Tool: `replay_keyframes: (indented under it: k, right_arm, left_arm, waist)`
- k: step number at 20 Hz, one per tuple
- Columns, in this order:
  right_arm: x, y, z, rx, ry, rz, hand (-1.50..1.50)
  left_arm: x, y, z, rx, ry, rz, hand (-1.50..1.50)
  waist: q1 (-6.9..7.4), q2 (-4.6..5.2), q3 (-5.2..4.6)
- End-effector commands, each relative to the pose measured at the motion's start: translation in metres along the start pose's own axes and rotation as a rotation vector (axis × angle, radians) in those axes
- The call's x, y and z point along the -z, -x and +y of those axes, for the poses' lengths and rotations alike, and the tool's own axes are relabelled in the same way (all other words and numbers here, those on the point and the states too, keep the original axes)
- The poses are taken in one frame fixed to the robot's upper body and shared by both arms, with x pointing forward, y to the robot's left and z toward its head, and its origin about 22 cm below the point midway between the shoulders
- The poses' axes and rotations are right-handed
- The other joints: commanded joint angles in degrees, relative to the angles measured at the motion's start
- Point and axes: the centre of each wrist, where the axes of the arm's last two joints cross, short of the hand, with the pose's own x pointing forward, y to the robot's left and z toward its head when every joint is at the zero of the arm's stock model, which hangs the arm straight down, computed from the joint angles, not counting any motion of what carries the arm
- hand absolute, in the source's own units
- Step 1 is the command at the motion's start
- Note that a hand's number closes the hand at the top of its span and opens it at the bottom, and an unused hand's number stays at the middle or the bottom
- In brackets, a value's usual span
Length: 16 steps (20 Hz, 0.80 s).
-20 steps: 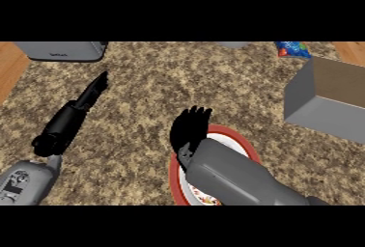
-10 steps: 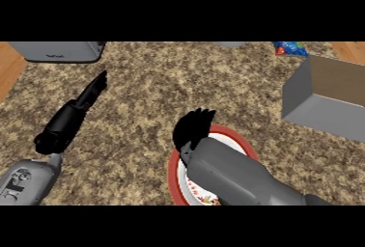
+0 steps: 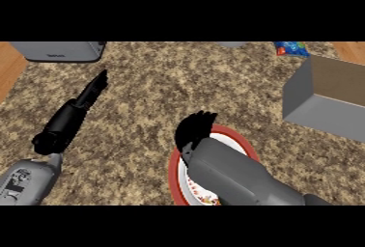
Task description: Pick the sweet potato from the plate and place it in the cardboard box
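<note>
A white plate with a red rim (image 3: 245,141) lies on the speckled counter at the lower middle. My right hand (image 3: 195,128) hangs over the plate's far-left part, and its grey forearm (image 3: 235,178) covers most of the plate. No sweet potato shows; the hand and forearm hide whatever lies there. At the right edge stands the cardboard box (image 3: 324,103), grey outside and brown inside, its opening facing up. My left hand (image 3: 70,120) rests open on the counter at the left, fingers straight and pointing away.
A grey appliance (image 3: 55,50) sits at the far left corner. A blue packet (image 3: 291,48) lies at the far right behind the box. Wooden flooring shows past the counter's left and right edges.
My right hand has dipped slightly lower over the plate. The left arm has barely moved.
</note>
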Motion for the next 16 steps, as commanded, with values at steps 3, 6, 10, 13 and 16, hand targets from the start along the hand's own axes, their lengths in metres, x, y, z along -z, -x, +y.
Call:
replay_keyframes:
  k: [3, 6, 10, 13, 16]
  right_arm:
    - [-0.005, -0.011, 0.013, -0.049, -0.042, 0.221, -1.50]
    - [-0.001, -0.010, 0.008, -0.070, -0.016, 0.254, -1.50]
    - [0.011, -0.007, 0.020, -0.074, -0.039, 0.285, -1.50]
    - [0.002, -0.009, 0.045, -0.033, -0.052, 0.259, -1.50]
    - [0.004, -0.008, 0.036, -0.047, -0.053, 0.225, -1.50]
  left_arm:
    - [-0.003, 0.000, 0.007, 0.004, 0.006, 0.018, 0.00]
    - [-0.004, 0.001, 0.001, 0.004, -0.009, 0.003, 0.00]
    - [-0.012, -0.001, 0.010, 0.011, -0.006, 0.004, 0.00]
    - [-0.020, 0.000, 0.013, 0.004, -0.011, 0.024, 0.00]
    - [-0.006, -0.002, -0.001, 0.011, -0.023, -0.004, 0.00]
  waist:
    - [0.22, -0.06, 0.00]
    - [-0.76, -0.21, 0.00]
    - [-0.47, -0.13, 0.02]
    - [-1.21, -0.32, 0.03]
    - [-1.00, 0.04, 0.04]
